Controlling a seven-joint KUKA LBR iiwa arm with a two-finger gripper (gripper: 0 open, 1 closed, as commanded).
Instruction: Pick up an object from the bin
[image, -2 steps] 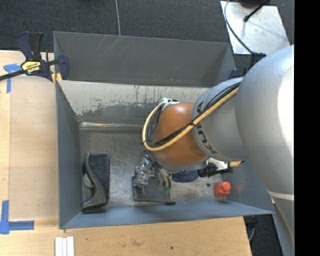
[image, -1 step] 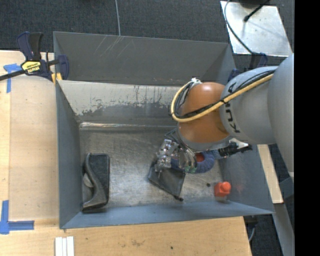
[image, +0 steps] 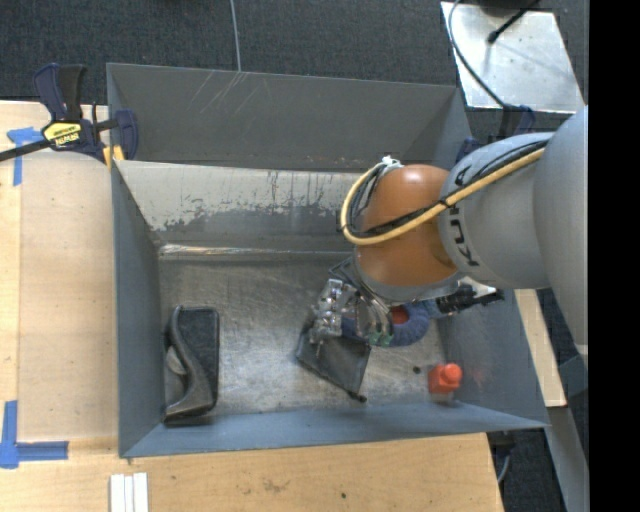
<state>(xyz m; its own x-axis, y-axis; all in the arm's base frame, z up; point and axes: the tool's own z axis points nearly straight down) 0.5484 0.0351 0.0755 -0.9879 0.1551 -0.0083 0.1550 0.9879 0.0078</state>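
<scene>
Dark pad (image: 338, 368) is what I have under the tool: a flat, roughly square, charcoal piece lying askew on the floor of the bin (image: 260, 320), near the middle of the front wall and a little toward the right side. One of its corners points at the front wall.

From my screen the gripper (image: 335, 325) sits right at the pad's back edge, and its metal parts overlap that edge. I cannot tell whether it is touching the pad or just above it. I also cannot tell whether the gripper is open or closed, because the wrist blocks my line of sight.

The arm (image: 520, 215) comes in over the right wall. Its round orange cover (image: 400, 235) hangs above the middle right of the floor, with a yellow cable (image: 350, 210) looped over its top.

Just beside the gripper on the right, partly under the cover, lies a blue thing (image: 416, 326) with a red patch at its near side. I cannot make out its shape. A small orange-red piece (image: 445, 377) lies by itself close to the front-right corner, apart from the pad.

Well away, by the front-left corner, a long black block (image: 198, 360) lies along the left wall, with a grey curved part on its left side.
</scene>
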